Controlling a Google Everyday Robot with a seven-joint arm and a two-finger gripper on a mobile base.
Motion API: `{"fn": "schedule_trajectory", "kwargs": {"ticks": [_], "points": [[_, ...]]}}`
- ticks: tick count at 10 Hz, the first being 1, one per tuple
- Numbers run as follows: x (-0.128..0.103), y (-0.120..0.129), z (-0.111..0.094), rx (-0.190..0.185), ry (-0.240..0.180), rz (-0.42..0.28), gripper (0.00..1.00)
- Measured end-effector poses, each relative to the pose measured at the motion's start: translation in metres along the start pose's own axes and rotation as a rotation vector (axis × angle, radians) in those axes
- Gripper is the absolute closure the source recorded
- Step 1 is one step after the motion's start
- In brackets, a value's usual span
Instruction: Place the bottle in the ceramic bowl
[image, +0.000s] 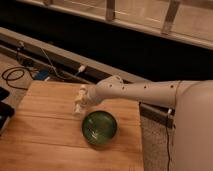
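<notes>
The green ceramic bowl (100, 128) stands on the wooden table (45, 140), right of its middle. My gripper (80, 101) is at the end of the white arm (135, 92), which reaches in from the right. It hangs above the table, to the upper left of the bowl's rim. It is shut on a small pale bottle (78, 107), which points down and is partly hidden by the fingers. The bottle is outside the bowl, close to its rim.
A dark object (4, 114) lies at the table's left edge. Black cables (15, 75) and a blue item (42, 75) lie on the floor behind the table. A metal rail (60, 52) runs along the back. The table's right edge is just past the bowl.
</notes>
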Motion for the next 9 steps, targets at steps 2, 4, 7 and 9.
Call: {"fn": "schedule_trajectory", "kwargs": {"ticks": [2, 4, 7, 9], "points": [[-0.001, -0.001, -0.001, 0.0, -0.001, 0.001, 1.0], [-0.004, -0.002, -0.005, 0.028, -0.009, 0.0, 1.0], [-0.021, -0.028, -0.045, 0.128, -0.061, 0.007, 1.0], [-0.022, -0.062, -0.082, 0.176, -0.112, 0.043, 1.0]]}}
